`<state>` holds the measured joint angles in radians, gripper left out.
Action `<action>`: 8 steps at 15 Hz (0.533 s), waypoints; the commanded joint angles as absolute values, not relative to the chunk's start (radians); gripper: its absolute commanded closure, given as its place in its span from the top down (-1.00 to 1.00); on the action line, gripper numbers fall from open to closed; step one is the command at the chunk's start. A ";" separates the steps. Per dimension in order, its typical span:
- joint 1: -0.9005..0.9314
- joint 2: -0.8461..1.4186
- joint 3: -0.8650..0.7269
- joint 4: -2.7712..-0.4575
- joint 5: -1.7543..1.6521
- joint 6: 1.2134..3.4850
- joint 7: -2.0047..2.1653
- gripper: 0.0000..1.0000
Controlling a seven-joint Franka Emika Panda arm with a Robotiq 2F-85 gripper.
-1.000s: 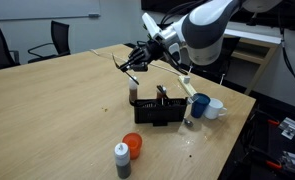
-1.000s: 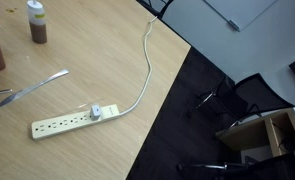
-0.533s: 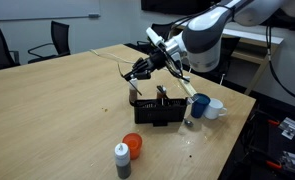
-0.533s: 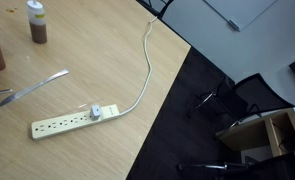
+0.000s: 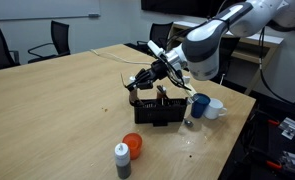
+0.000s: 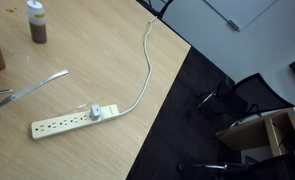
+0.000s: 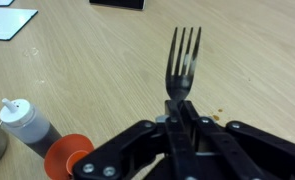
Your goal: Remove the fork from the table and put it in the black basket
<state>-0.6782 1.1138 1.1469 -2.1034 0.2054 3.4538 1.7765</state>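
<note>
In the wrist view my gripper (image 7: 184, 108) is shut on the fork (image 7: 184, 55). The fork's handle is pinched between the fingers and its tines stick out over the wooden table. In an exterior view my gripper (image 5: 139, 84) hangs just above the far end of the black basket (image 5: 159, 110), which stands on the table with its centre handle up. The fork itself is too small to make out there. The basket is out of the wrist view.
A blue cup (image 5: 199, 104) and a white mug (image 5: 217, 108) stand beside the basket. A grey bottle (image 5: 121, 160) and an orange container (image 5: 134, 146) stand nearer the table's front. An exterior view shows a power strip (image 6: 75, 121), its cable (image 6: 147, 60) and a flat silvery utensil (image 6: 32, 88).
My gripper has come down with the fork, from well above the table to just over the basket's far end. The basket and cups have not moved.
</note>
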 commanded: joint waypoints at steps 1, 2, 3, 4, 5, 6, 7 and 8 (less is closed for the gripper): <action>-0.722 1.177 1.186 -2.110 0.161 3.454 1.726 -0.95; -0.726 1.190 1.188 -2.108 0.144 3.454 1.719 -0.95; -0.728 1.204 1.186 -2.105 0.126 3.454 1.708 -0.95; -0.730 1.219 1.187 -2.101 0.115 3.454 1.698 -0.95; -0.732 1.236 1.186 -2.098 0.103 3.454 1.685 -0.95; -0.733 1.248 1.184 -2.097 0.094 3.454 1.671 -0.95; -0.732 1.259 1.181 -2.093 0.087 3.454 1.655 -0.95; -0.734 1.271 1.182 -2.091 0.082 3.454 1.638 -0.95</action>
<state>-0.7069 1.2124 1.1527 -2.0961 0.1016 3.4543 1.7048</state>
